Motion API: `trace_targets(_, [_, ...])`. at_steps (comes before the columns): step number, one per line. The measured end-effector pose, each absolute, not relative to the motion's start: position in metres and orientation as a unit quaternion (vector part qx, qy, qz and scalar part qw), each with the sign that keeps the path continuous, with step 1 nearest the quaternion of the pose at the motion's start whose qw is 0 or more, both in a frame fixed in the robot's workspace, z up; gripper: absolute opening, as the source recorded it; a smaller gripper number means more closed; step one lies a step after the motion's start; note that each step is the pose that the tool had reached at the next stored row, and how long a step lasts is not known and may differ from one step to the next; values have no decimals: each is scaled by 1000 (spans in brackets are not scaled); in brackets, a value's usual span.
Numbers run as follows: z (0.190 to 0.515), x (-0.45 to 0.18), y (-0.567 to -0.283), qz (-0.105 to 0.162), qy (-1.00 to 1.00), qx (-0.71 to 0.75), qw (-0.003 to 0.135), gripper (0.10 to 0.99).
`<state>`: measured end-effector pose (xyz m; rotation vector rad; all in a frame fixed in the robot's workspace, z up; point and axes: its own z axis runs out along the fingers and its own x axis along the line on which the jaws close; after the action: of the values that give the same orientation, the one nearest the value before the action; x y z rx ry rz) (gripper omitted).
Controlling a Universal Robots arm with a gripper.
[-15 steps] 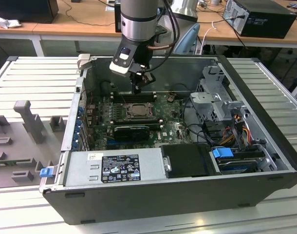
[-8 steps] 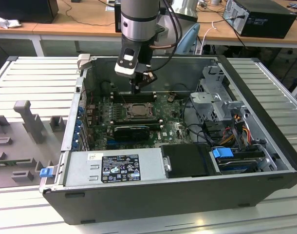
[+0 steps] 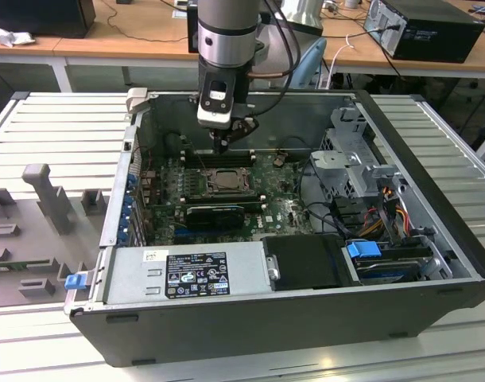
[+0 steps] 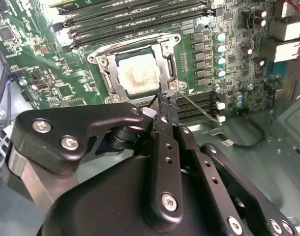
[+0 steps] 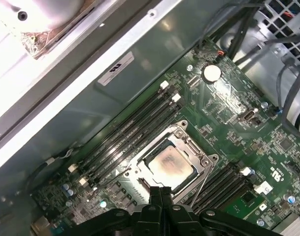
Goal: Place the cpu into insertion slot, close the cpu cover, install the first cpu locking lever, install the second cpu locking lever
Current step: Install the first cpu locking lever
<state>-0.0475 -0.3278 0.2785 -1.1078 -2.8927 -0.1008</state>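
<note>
- cpu [image 4: 137, 73]: seated in the insertion slot [image 3: 201, 181], mid-motherboard [image 4: 37, 73], between two banks of memory slots [image 4: 135, 19].
- cpu cover [image 4: 105, 78]: lies closed, framing the chip.
- Locking lever [image 4: 199, 105]: thin wire angling away from the socket corner, apparently unlatched.
- gripper [image 4: 163, 98]: fingers pressed together, holding nothing, tip hovering above the socket area, clear of the lever.
- Risk: the narrow tip may slip off the thin lever and strike nearby board components.

The ribbed metal desk [image 3: 60, 119] carries an open computer case [image 3: 290, 318] and, at the exterior view's left, a grey moulded fixture [image 3: 24, 239].
</note>
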Motion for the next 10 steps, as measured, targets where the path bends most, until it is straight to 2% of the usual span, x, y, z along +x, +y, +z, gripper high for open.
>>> trace_targets(10, [278, -47, -328, -31, -949, -312, 23, 106])
